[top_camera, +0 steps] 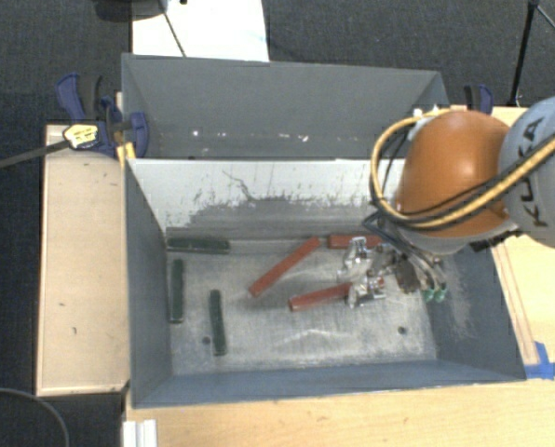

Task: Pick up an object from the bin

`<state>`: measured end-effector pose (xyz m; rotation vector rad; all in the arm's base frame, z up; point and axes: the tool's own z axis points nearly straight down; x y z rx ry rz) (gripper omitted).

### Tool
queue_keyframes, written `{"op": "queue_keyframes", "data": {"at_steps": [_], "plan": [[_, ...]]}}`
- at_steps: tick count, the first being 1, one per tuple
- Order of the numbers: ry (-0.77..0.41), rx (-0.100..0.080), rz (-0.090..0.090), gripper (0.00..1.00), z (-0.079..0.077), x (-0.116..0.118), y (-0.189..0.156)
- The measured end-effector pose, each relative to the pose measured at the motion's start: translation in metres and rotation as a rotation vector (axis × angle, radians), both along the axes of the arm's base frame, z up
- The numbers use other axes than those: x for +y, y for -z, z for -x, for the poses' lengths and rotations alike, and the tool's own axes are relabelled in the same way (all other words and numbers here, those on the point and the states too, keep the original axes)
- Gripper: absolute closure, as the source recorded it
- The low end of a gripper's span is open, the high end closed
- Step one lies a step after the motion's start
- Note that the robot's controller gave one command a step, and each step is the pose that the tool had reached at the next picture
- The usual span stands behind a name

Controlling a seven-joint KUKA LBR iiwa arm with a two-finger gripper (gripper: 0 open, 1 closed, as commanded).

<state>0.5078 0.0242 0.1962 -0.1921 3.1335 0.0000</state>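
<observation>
My gripper (360, 274) hangs low over the right half of the bin floor, under the orange dome. A short red-brown stick (318, 297) lies almost flat just left of it, its right end reaching under the gripper. A longer red-brown stick (283, 268) slants from the middle of the floor up toward the back wall. A third red-brown piece (342, 241) lies along the back wall, its right end hidden behind the gripper. Whether anything is held cannot be made out.
Three dark green sticks lie in the left half: one (198, 245) along the back wall, one (177, 290) upright near the left wall, one (217, 322) toward the front. The arm covers the back part of the right wall.
</observation>
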Motion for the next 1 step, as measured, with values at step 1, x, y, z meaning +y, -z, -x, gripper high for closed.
{"op": "queue_keyframes", "data": {"at_steps": [1], "plan": [[-0.001,0.000,0.000,1.00,0.0001,0.0001,0.0002]]}}
